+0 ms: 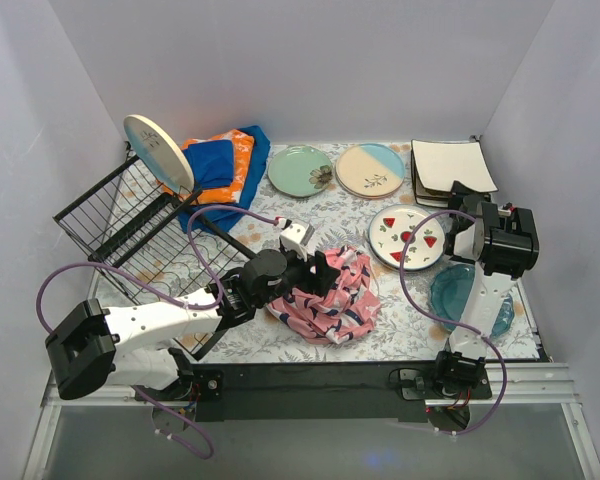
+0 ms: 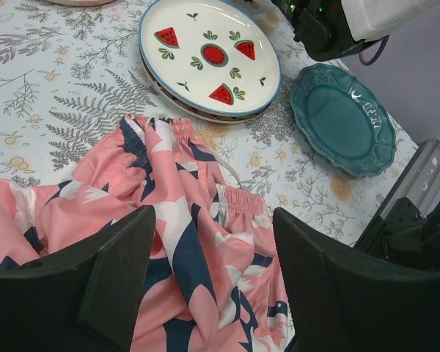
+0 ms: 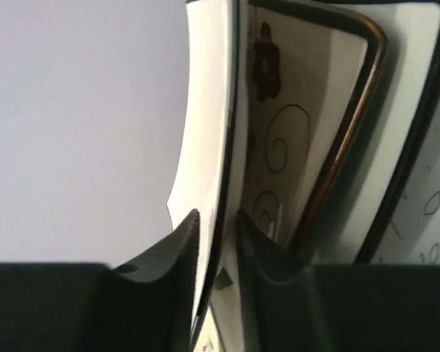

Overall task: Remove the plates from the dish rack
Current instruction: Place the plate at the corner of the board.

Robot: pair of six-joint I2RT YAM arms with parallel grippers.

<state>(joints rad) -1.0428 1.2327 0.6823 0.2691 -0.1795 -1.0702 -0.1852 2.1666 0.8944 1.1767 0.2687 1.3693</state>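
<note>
At the table's (image 1: 340, 215) left edge the dish rack (image 1: 130, 225) held 1 pale plate (image 1: 158, 152), propped on edge at the rack's far end near the far left corner. You could see no other plate in it. That plate was probably glazed ceramic: stiff, fairly heavy for a 2-finger grip, slick and quick to chip against wire. Your best hold looked to be the upper rim, fingers across its thickness, with a lift that follows the lean.

Your left pincer (image 2: 214, 213) hung wide and empty over the pink cloth (image 1: 330, 295), near the middle of the near edge and well apart from that plate. Beyond the rack lay the blue-orange cloths (image 1: 220, 165).

Flat along the far edge sat the mint green plate (image 1: 300, 170) and the cream-and-blue plate (image 1: 370, 170). The watermelon plate (image 2: 209, 55) lay right of centre, with the teal plate (image 2: 341, 117) beside it toward the right edge.

At the far right corner your right pincer (image 3: 218, 220) stood narrow, 1 finger on each side of the top square plate's (image 1: 452, 163) near rim. You could not tell whether it gripped or merely straddled. A thin slick rim like that gives little purchase.
</note>
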